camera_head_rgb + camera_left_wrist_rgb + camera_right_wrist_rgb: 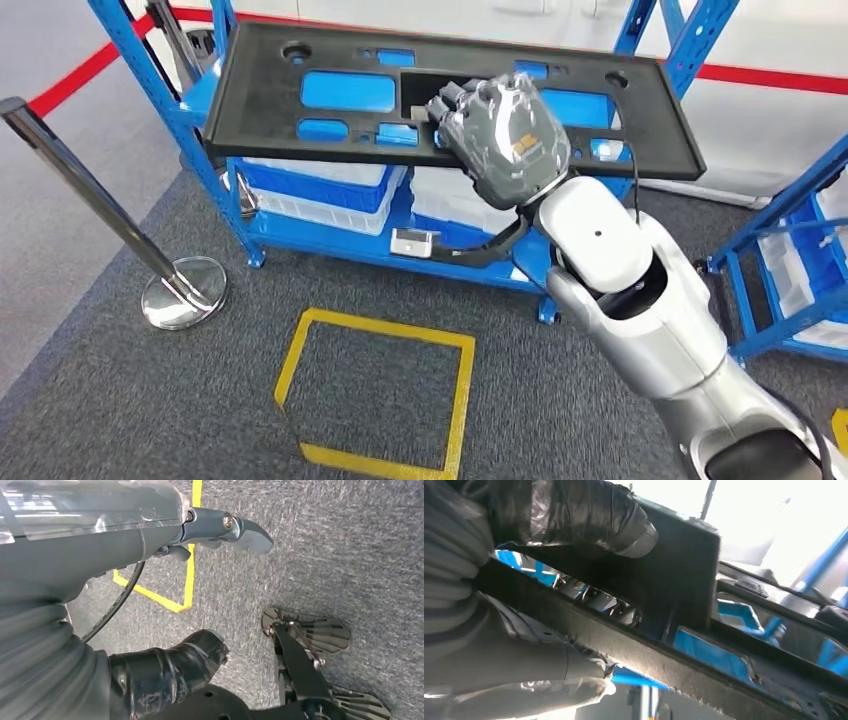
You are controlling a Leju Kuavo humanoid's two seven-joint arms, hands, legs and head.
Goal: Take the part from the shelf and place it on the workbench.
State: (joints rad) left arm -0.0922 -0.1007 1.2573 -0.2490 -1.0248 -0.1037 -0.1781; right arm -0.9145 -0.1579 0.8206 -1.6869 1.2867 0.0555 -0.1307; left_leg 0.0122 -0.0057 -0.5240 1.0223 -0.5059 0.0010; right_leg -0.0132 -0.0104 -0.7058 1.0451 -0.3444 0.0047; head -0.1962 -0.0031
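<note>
My left hand [150, 525] hangs over the carpet with nothing in it; how far its fingers are spread, I can't tell. The yellow square [375, 395] is on the floor just ahead. Further out, my right hand [500, 125] grips the part [300, 60], a long black panel, fingers hooked through its middle opening. It's tilted at the blue shelf [330, 235], so the grab looks done. Carrying and placing remain; no workbench in sight. Watch the stanchion [110, 215] and the right-hand rack [790, 240] when swinging this long piece.
</note>
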